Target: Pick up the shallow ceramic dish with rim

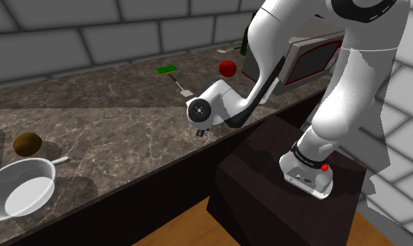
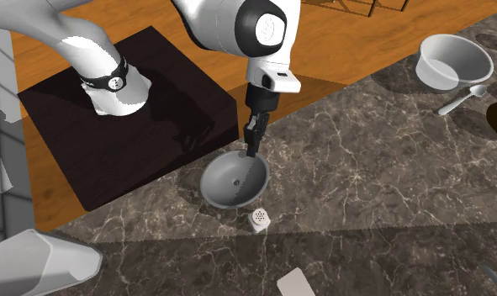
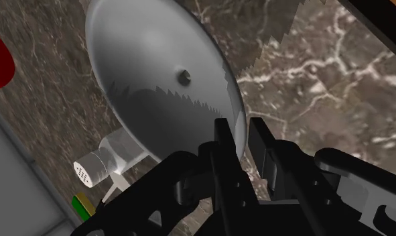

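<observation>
We have the claw [image 2: 252, 151] closed narrowly on the rim of the grey dish [image 2: 229, 182], which rests on the worktop [image 2: 364, 193] just beside the shaker [image 2: 260, 219]; by our judgement only the lift remains.

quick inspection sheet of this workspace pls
surface: dark marble counter
job's things: grey dish resting near the counter's edge
clutter: white shaker beside the dish; white bowl, spoon, red apple, brown round item farther off
grippers: gripper shut on the dish's rim, one finger inside, one outside
cables: nothing seen
surroundings: grey tiled wall, wooden floor, dark stand
</observation>
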`<state>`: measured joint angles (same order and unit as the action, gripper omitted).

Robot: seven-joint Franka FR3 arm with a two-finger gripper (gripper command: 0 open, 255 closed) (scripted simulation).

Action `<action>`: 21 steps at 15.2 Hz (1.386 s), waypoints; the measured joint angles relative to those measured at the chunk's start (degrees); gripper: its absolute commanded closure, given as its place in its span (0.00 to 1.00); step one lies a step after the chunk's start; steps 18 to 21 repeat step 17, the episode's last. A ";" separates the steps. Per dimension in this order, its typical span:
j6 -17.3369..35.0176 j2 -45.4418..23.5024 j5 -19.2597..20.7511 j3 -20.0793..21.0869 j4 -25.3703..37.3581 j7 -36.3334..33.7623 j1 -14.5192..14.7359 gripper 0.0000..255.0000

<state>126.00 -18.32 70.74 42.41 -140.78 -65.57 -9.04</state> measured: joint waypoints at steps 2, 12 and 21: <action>0.19 0.61 -0.47 0.21 -0.25 0.43 -0.24 1.00; 1.98 10.77 -10.84 3.88 -2.22 9.36 -2.91 1.00; 2.89 15.99 -16.36 4.81 -3.03 14.40 -3.66 1.00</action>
